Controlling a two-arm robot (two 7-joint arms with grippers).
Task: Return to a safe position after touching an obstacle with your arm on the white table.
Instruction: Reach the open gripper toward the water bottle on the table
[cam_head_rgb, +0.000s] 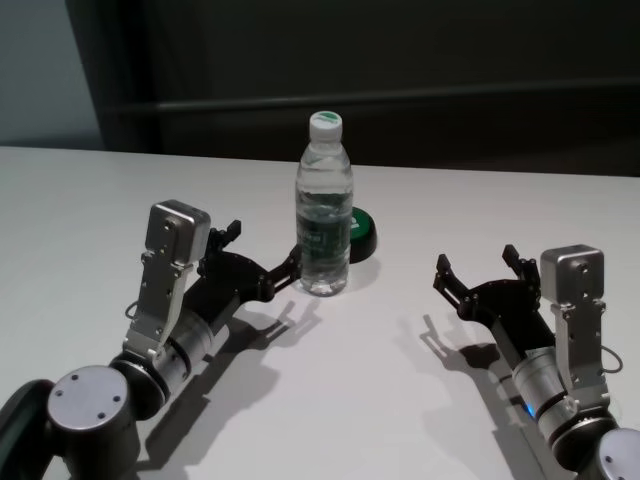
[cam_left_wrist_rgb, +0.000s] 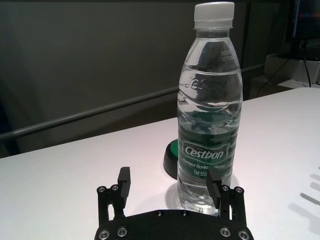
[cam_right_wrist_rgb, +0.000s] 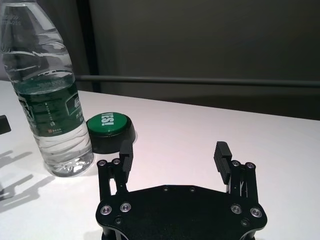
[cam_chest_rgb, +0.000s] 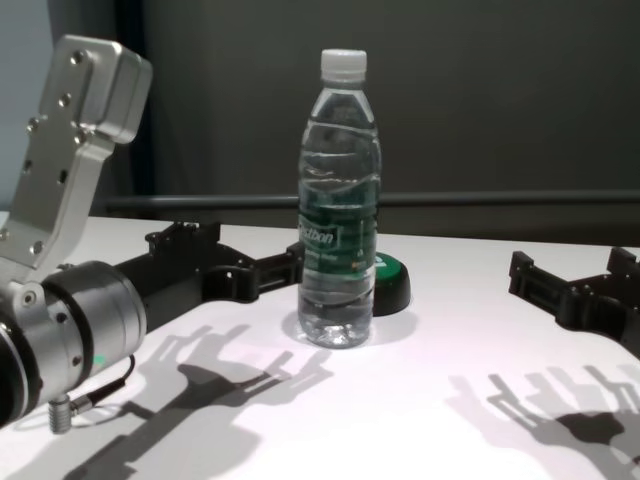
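Bottle (cam_head_rgb: 325, 210), clear and nearly full of water, is standing upright mid-tabletop (cam_head_rgb: 400, 400), a low black puck with a green top (cam_head_rgb: 360, 232) sitting just behind it on the far right. It is looking tall, smooth and fairly heavy, so a sideways nudge could be tipping it; the labelled waist is offering the surest hold. Left gripper (cam_head_rgb: 262, 262) is resting released, one finger touching or nearly touching the bottle's left side. Right gripper (cam_head_rgb: 477, 270) is idling released, well apart on the right.
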